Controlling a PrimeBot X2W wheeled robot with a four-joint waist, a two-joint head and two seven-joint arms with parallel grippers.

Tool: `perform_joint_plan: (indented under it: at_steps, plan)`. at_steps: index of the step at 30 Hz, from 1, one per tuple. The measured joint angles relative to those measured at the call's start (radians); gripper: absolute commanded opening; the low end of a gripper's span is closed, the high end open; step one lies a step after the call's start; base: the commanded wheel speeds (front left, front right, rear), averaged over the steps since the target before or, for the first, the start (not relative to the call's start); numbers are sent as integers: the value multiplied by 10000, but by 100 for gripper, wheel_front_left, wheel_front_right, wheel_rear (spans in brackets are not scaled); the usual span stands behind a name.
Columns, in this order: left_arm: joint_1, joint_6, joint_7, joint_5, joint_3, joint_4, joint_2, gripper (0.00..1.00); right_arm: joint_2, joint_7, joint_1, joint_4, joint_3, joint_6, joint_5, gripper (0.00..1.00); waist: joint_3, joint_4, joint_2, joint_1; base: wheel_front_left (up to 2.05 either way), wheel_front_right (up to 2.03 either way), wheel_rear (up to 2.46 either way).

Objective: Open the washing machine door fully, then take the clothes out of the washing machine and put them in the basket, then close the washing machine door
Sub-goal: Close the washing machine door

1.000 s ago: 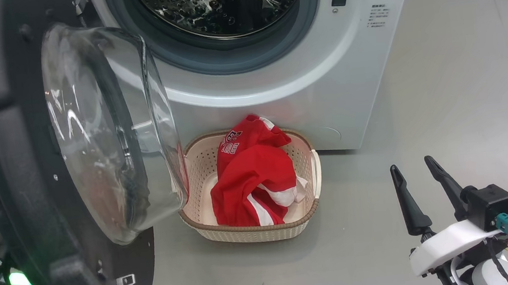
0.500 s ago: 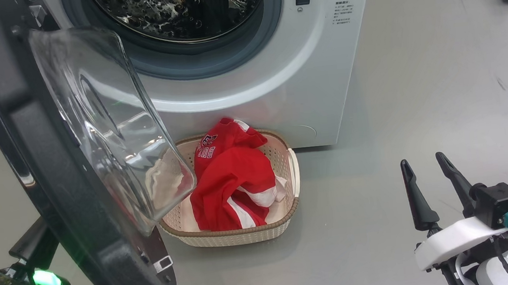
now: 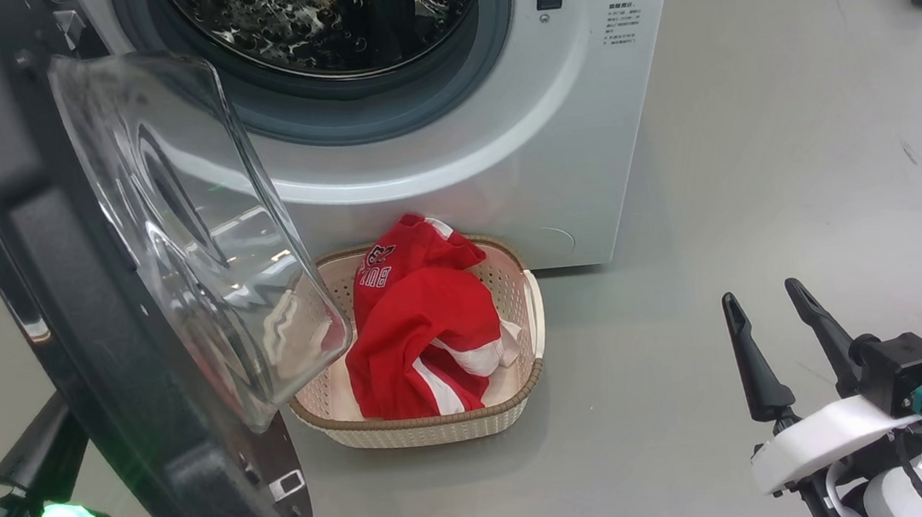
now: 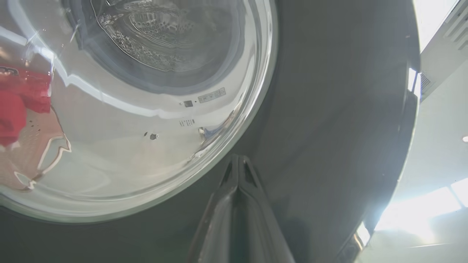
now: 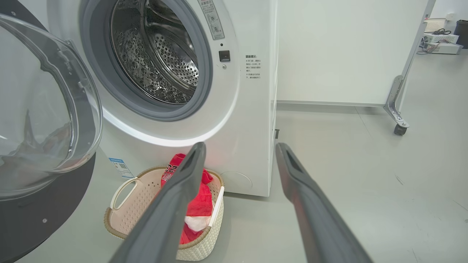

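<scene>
Clothes point(image 3: 426, 331) are lying in basket point(image 3: 444, 427) at 6 o'clock under washing machine point(image 3: 570, 153); washing machine door point(image 3: 92, 331) is hanging open at 9. L gripper point(image 4: 237, 160) fingers are pressing together by door's black ring; R gripper point(image 3: 759, 293) fingers are standing apart at 4, empty.

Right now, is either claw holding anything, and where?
Nothing. The left gripper is shut empty, tips at the washing machine door; the right gripper is open.
</scene>
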Motion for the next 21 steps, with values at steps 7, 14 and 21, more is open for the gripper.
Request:
perform_joint_plan:
  at_steps: [7, 14, 21]
  plan:
    - [223, 0, -380, -88, 640, -213, -255, 0, -4, -77, 2, 35, -21, 0, 0, 100, -19, 65, 0, 0, 0, 0, 0]
    - [259, 0, -1026, 165, 1156, -487, -520, 100, -36, -90, 23, 23, -198, -75, 73, 100, 13, 236, 0, 0, 0, 0, 0]
    - [225, 0, -1789, 1083, 1609, -821, -604, 100, -59, -165, 22, 29, -182, -75, 73, 100, 19, 492, 0, 0, 0, 0, 0]
